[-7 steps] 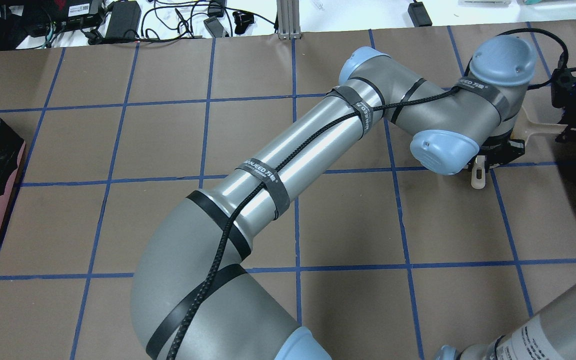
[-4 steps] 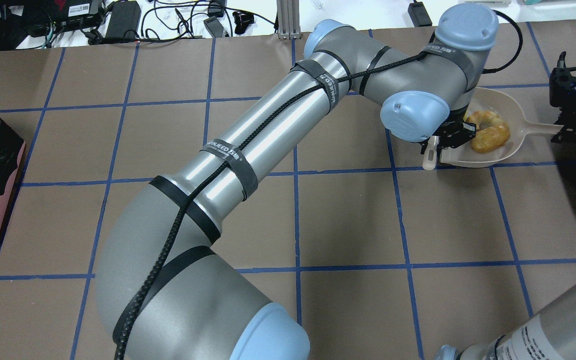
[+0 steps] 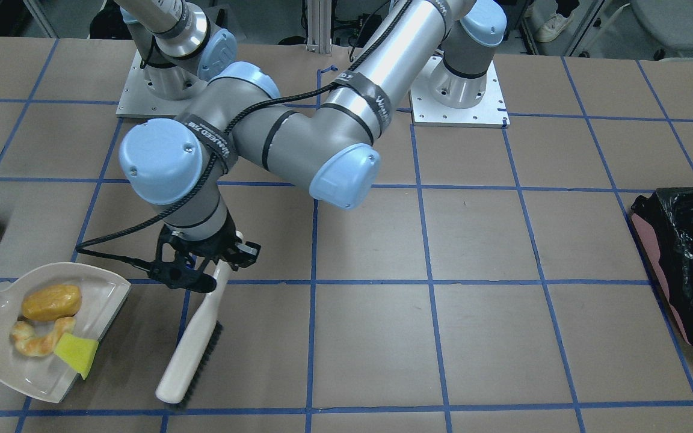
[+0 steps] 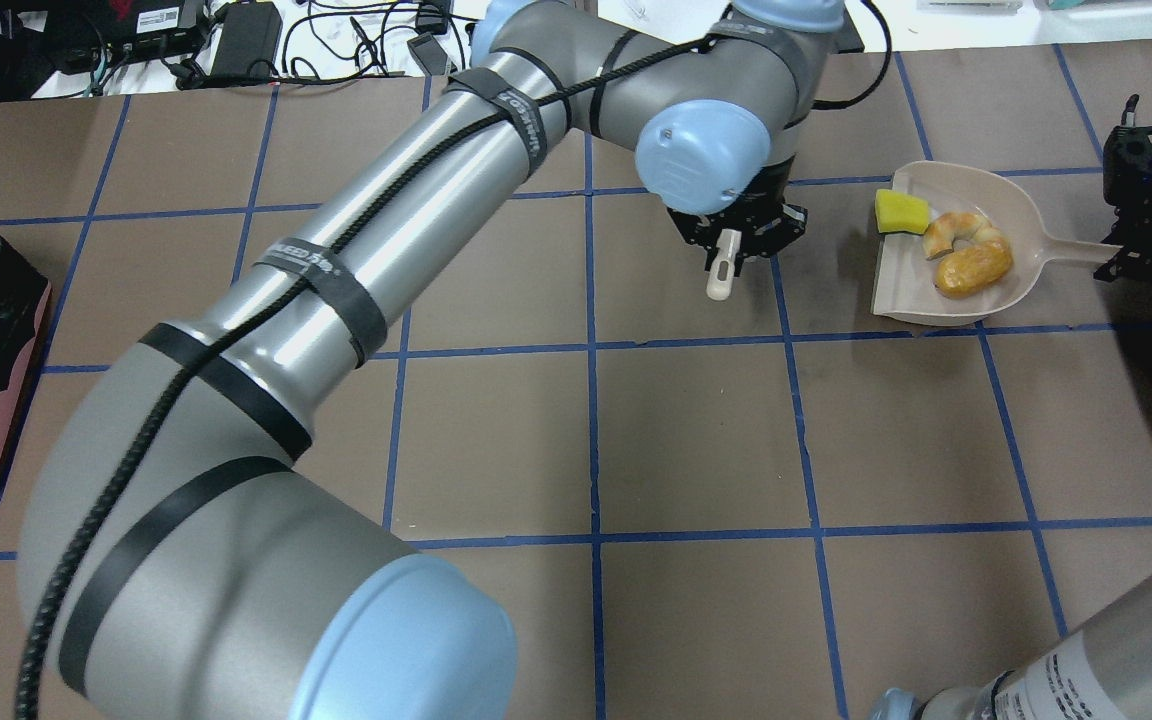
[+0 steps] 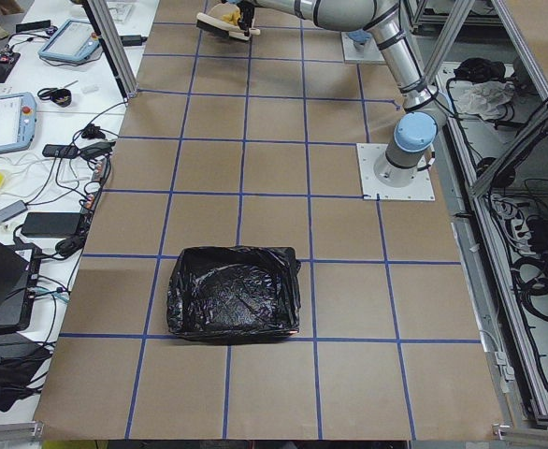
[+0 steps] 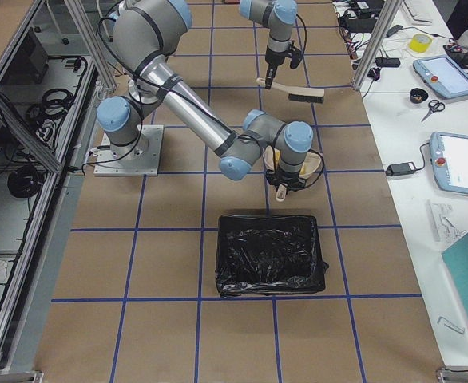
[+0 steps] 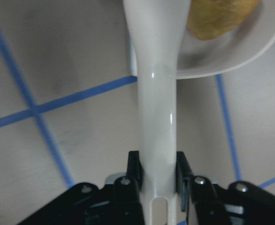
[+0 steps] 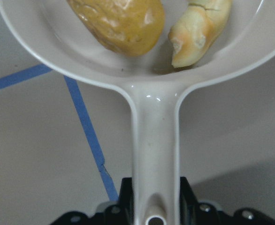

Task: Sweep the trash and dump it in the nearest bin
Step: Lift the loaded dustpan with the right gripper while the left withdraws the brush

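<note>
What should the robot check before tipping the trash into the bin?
In the beige plastic dustpan lie the glossy orange-brown bun and tan croissant-shaped pastry: ok.
Is the yellow sponge block well inside: not ok, it sits at the open lip.
Do the right fingers clamp the dustpan handle: ok.
Is the white-handled brush, in the left fingers, apart from the dustpan: ok.
Is the black-bagged bin close by: ok.

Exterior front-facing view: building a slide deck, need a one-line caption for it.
Left gripper holds the brush beside the dustpan, which carries the bun, croissant and sponge, not yet dumped.
</note>
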Robot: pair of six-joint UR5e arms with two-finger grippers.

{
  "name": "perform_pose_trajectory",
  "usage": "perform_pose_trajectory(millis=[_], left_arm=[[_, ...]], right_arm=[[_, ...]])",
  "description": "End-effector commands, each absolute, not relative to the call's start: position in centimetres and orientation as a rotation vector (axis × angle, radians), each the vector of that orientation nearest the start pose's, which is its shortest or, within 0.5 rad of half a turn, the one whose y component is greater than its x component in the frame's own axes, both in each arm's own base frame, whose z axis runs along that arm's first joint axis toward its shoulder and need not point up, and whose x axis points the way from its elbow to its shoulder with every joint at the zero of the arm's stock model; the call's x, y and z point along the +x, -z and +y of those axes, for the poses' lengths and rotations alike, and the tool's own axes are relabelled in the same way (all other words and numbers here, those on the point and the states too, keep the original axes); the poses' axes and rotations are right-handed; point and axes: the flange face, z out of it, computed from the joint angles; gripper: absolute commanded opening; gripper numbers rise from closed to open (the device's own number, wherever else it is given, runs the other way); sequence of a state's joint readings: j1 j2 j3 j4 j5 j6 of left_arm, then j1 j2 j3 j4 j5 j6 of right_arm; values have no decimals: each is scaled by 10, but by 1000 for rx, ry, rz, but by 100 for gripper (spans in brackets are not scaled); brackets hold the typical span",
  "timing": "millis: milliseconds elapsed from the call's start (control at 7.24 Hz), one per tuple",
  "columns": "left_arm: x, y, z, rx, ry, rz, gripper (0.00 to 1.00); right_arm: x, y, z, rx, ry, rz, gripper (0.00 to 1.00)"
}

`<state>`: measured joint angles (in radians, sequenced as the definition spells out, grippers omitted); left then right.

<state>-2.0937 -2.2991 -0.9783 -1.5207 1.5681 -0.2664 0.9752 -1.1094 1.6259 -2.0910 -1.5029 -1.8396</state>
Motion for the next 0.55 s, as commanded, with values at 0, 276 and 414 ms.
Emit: perform_pose_trajectory(millis=[0, 276, 414], left_arm=[[-413, -331, -605, 277, -169, 3021, 0], [-360, -317, -582, 173, -223, 3020, 0], [-340, -311, -562, 149, -227, 3022, 0]], right_arm=[[-237, -255, -597, -1685, 244, 2517, 8], [-248, -275, -586, -1500, 421, 2473, 7], [-246, -291, -585, -1450, 532, 2445, 7]])
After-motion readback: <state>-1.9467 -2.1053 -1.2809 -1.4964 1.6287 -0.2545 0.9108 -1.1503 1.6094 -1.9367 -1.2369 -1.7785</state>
